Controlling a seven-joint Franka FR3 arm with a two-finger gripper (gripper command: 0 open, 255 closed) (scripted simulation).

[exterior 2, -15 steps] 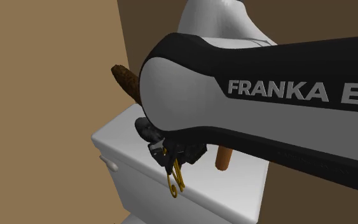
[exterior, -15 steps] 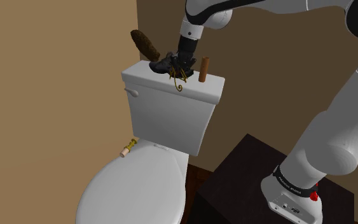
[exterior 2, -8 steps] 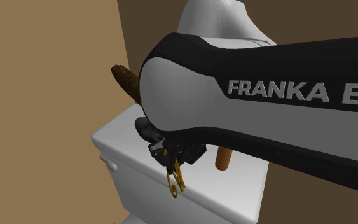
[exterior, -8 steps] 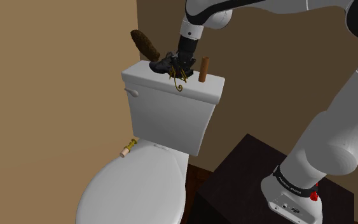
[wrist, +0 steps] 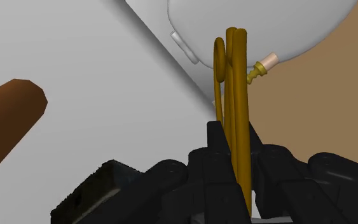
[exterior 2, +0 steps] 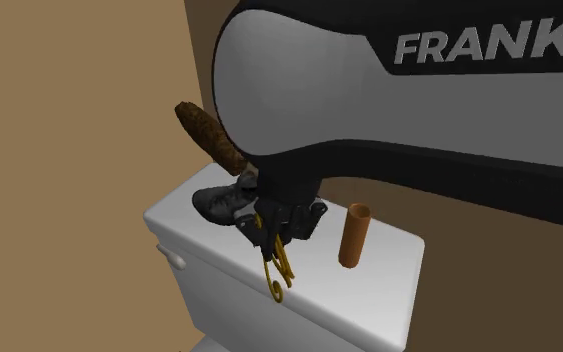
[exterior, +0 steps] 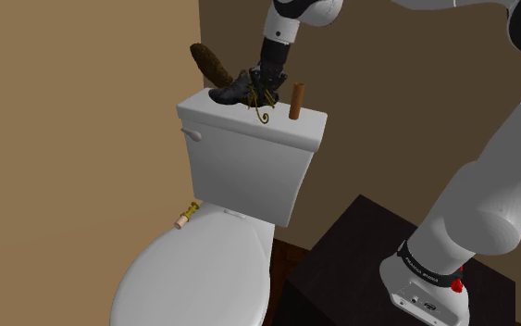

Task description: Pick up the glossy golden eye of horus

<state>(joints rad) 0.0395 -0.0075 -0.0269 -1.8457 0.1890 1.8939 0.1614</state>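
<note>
Lifted slightly since a moment ago. All-black two-finger gripper point(exterior: 260, 91) pinching glossy golden wire eye of horus point(exterior 2: 278, 268), dangling over white toilet tank lid point(exterior: 203, 107) near upright brown cylinder point(exterior: 295, 100). Can't tell if tip clears lid. Grasp apparently holding; lift begun, more height needed.

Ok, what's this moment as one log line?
phase: lift | pincer: shut on glossy golden eye of Horus | place: over white toilet tank lid | nearby: upright brown cylinder
</note>
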